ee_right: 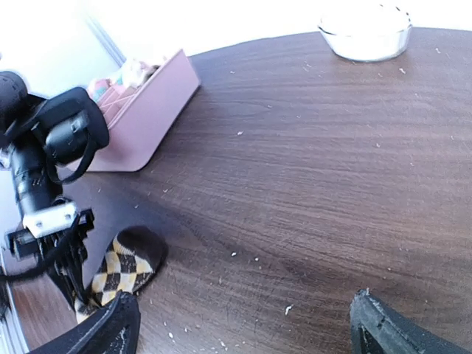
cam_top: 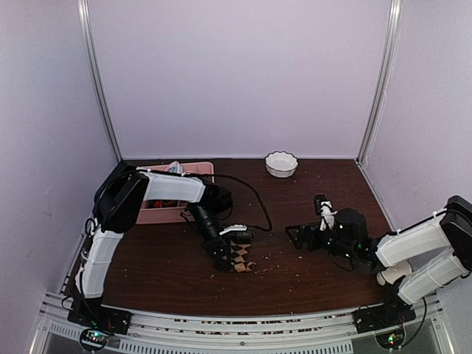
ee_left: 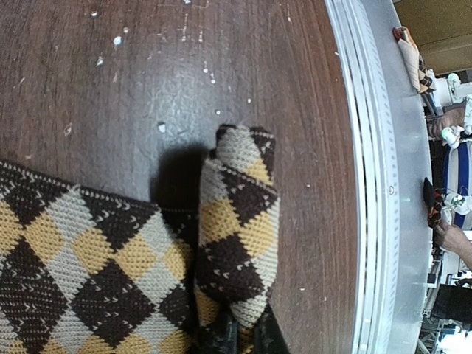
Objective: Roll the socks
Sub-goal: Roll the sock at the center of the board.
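I am working in a robot laboratory cell, not in a home. Plain pale wall panels [cam_top: 236, 74] held in aluminium posts [cam_top: 99, 81] close the dark wooden worktop [cam_top: 310, 265] on three sides. The left arm [cam_top: 99, 258] and the right arm [cam_top: 420, 247] are bolted to an aluminium rail [cam_top: 243, 322] at its near edge, and a black cable [cam_top: 258, 200] lies loose. Beyond the rail, part of a person [ee_left: 456, 242] shows.
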